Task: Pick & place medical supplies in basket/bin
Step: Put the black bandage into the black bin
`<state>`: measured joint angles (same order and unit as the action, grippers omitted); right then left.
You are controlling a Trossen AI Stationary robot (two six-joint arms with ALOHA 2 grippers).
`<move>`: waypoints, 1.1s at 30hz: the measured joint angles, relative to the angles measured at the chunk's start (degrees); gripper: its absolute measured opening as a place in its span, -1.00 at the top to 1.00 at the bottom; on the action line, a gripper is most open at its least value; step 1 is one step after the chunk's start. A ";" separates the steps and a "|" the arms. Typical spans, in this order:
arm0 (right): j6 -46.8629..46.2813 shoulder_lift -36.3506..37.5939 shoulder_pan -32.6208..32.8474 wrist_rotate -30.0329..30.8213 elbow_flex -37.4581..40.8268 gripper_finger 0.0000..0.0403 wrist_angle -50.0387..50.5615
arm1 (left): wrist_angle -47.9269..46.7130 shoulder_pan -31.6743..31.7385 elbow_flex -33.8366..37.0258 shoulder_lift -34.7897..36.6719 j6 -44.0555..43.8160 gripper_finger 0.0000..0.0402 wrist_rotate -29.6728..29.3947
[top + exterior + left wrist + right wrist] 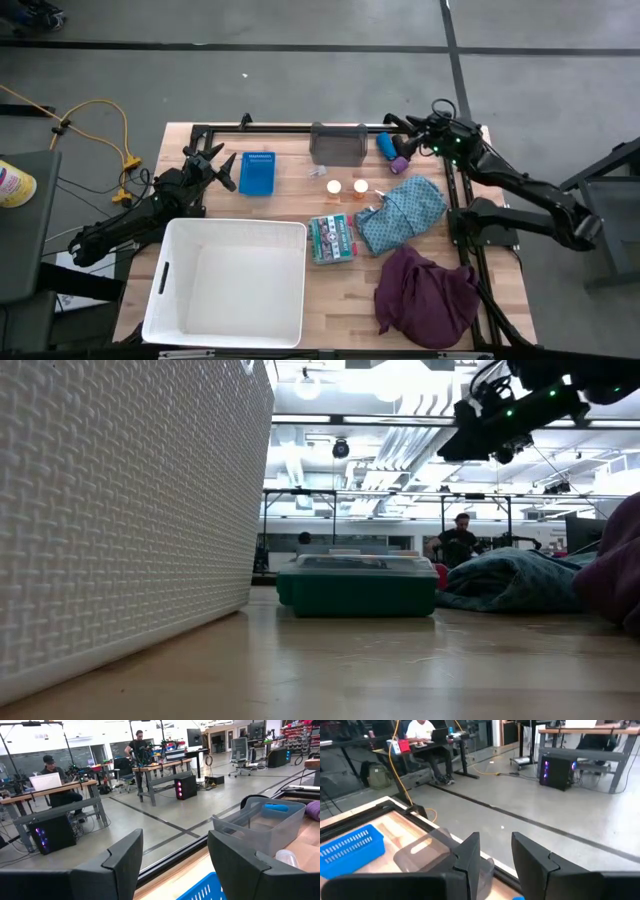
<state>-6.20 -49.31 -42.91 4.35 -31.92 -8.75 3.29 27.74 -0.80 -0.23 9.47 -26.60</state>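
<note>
White bin (120,510), green box (357,586) behind

White bin (170,300) at the table's front left, small basket (257,172) behind it, clear container (338,144) at back centre, two rolls (392,150) to its right, two bottles (347,187) mid-table, flat box (331,239) right of the bin, two cloths (405,215) further right

arms: two, black, jointed | right arm (520,185): green lights, black cables | pincer fingers (117,865): dark, angular
</note>
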 joint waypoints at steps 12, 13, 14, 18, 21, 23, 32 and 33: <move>2.47 -6.93 4.66 9.11 -6.18 0.50 4.70 | 0.02 0.00 0.00 0.02 0.00 -0.08 -0.16; 2.99 -7.62 4.99 10.13 -7.54 0.50 6.52 | 0.02 0.00 0.00 0.01 0.00 -0.08 -0.16; 3.49 -8.40 5.27 11.02 -8.92 0.50 8.24 | 0.06 0.00 0.00 0.00 0.00 -0.08 -0.16; 4.79 -11.62 5.59 14.15 -14.40 0.50 15.41 | 0.20 -0.01 0.00 0.02 0.00 -0.08 -0.14; 4.48 -14.63 5.49 15.69 -18.28 0.50 21.82 | 0.20 0.01 0.00 0.00 -0.02 -0.08 -0.14; 3.65 -16.83 5.41 16.65 -20.05 0.50 25.51 | 0.20 0.01 0.00 0.01 0.00 -0.08 -0.14; 1.66 -25.31 5.41 16.75 -22.67 0.50 34.46 | 0.20 0.00 0.00 0.02 -0.02 -0.08 -0.12; 2.14 -25.83 5.41 16.75 -22.67 0.50 34.74 | 0.20 0.00 0.00 0.01 0.00 -0.08 -0.12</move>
<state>-4.06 -75.14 -37.50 21.10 -54.59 25.99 3.49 27.74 -0.80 -0.22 9.47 -26.72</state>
